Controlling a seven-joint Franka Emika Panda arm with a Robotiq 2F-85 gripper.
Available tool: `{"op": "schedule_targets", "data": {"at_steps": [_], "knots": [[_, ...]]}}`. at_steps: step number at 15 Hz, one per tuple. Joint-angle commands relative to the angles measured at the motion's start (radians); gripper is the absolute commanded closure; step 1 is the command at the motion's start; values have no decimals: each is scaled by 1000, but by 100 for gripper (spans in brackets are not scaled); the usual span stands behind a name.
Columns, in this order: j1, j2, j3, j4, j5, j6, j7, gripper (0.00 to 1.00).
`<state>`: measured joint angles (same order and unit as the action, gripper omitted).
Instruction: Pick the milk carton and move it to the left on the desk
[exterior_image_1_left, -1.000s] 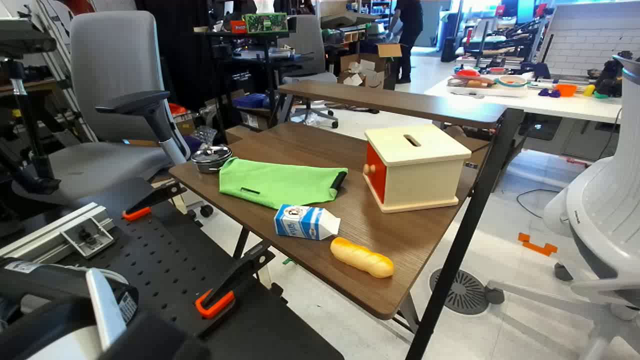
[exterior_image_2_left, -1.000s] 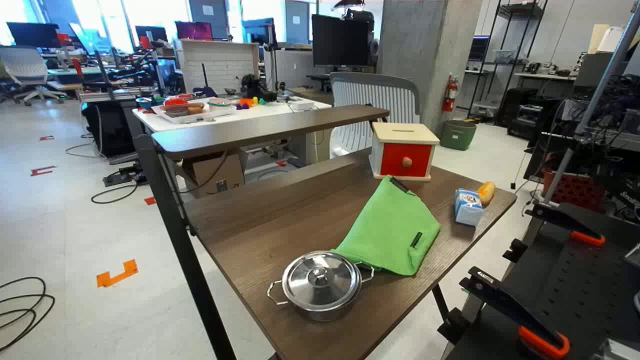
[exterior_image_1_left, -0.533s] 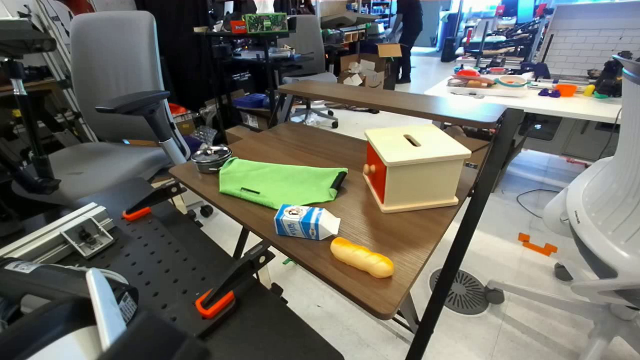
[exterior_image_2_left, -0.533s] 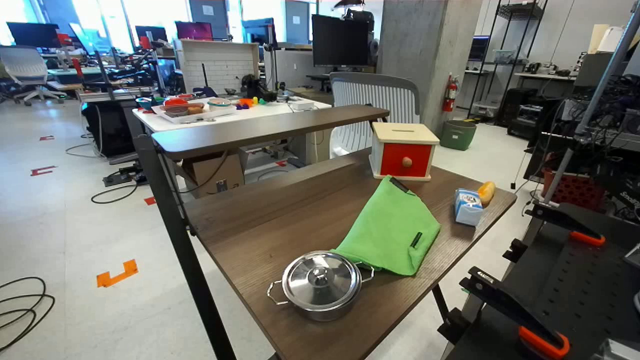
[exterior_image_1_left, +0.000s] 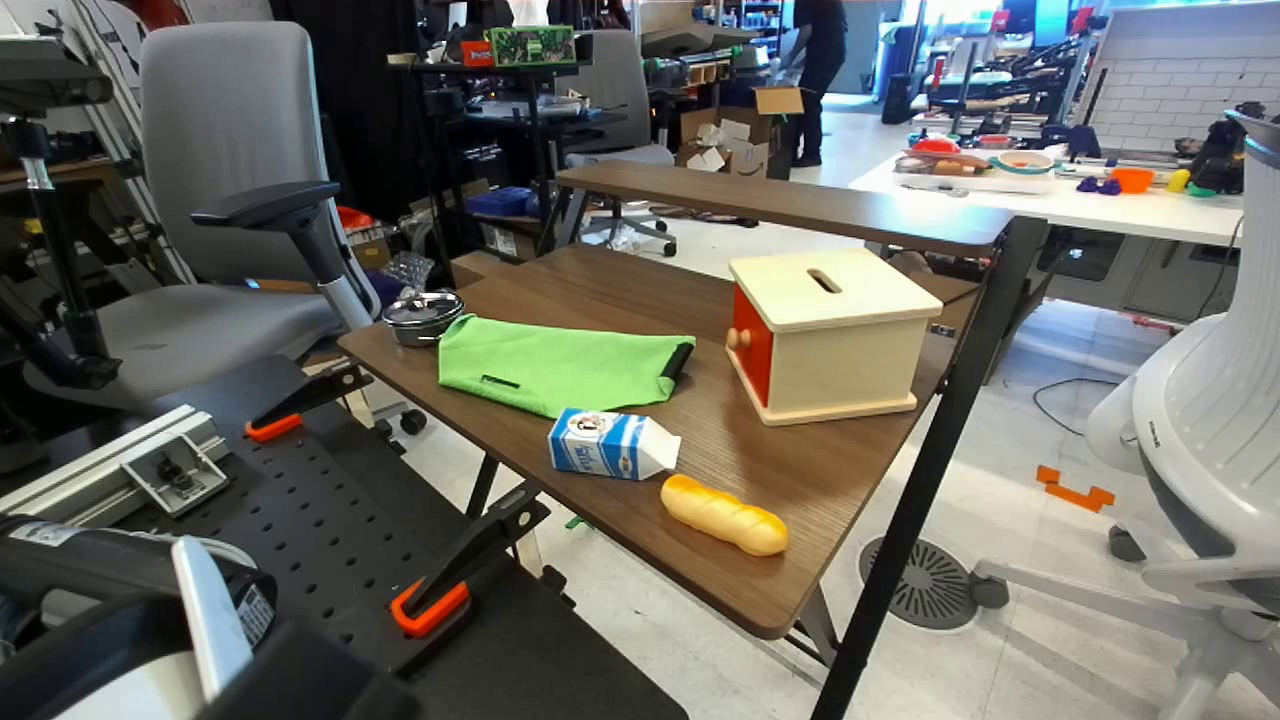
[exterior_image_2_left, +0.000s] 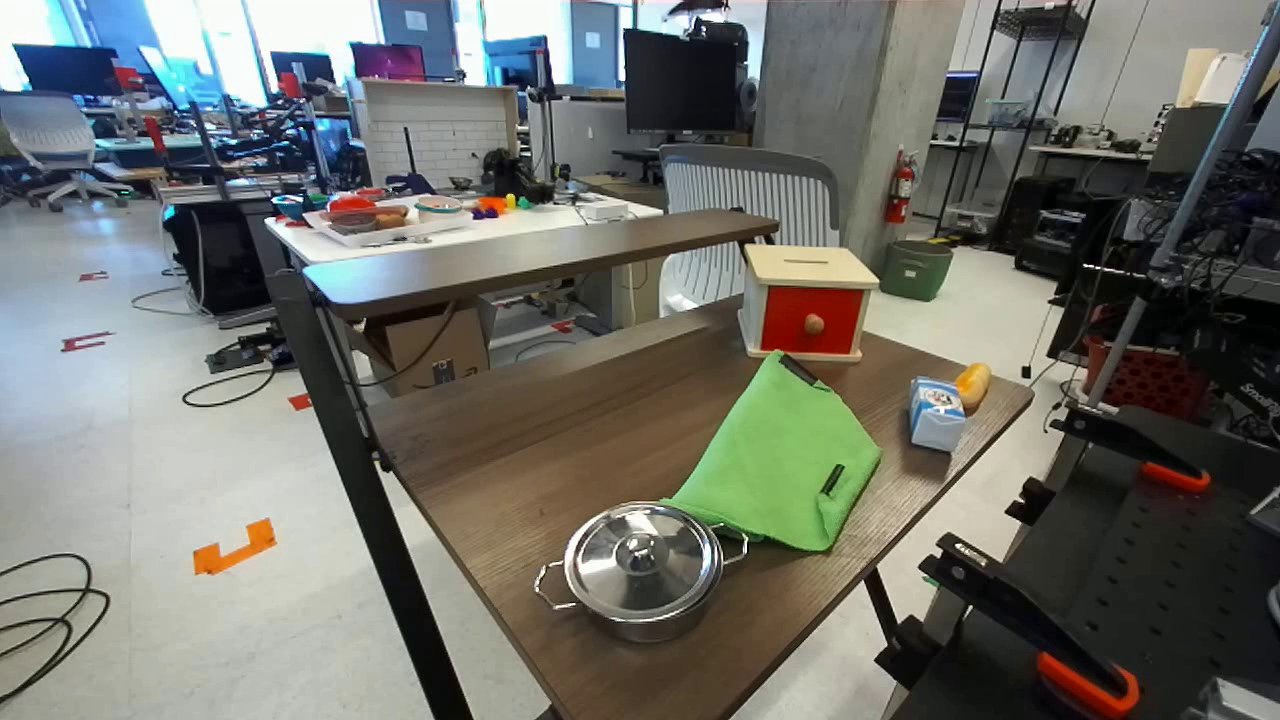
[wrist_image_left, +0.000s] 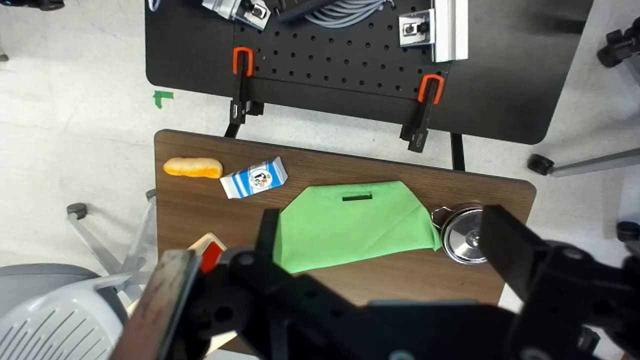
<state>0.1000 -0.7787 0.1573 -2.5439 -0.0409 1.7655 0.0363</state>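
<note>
Milk carton (wrist_image_left: 255, 177): lying on its side on the brown desk (wrist_image_left: 200, 207), near the long edge facing the black bench (wrist_image_left: 510, 90), toward the corner with the bread (wrist_image_left: 193, 167). Peaked end just beside that bread; touching or apart, you can't tell. Flat end points toward the green cloth (wrist_image_left: 355, 222), just apart from it. Long axis runs roughly with the long edge, a bit askew, flat end nearer it.

Your pincer (wrist_image_left: 380, 225): jaws wide apart, nothing held. Seen in the wrist view only, so its height over the desk is hard to judge. Carton lies outside its gap, off toward the bread corner and the bench-side edge. Jaws spread nearly along the carton's length: you'd likely shift that way, then turn the wrist to pinch across the narrow body. Come down unturned and a jaw may land on the bread. Pick not yet made.

Farther out: pot (wrist_image_left: 462, 235) past the cloth, near the opposite short edge; wooden box (exterior_image_1_left: 850, 370) by the bread-end short edge, toward the far corner. If left means the arm's own, bench at its back, your carry goes toward the pot end, with the cloth in line: lift over, or set down short of it.
</note>
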Motion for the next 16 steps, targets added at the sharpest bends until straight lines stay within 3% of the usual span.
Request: {"op": "schedule_targets", "data": {"at_steps": [1, 6, 16], "knots": [[-10, 21, 12, -22, -17, 75, 62, 0], [-52, 137, 8, -26, -18, 220, 155, 0], [-163, 574, -14, 78, -59, 420, 393, 0]]}}
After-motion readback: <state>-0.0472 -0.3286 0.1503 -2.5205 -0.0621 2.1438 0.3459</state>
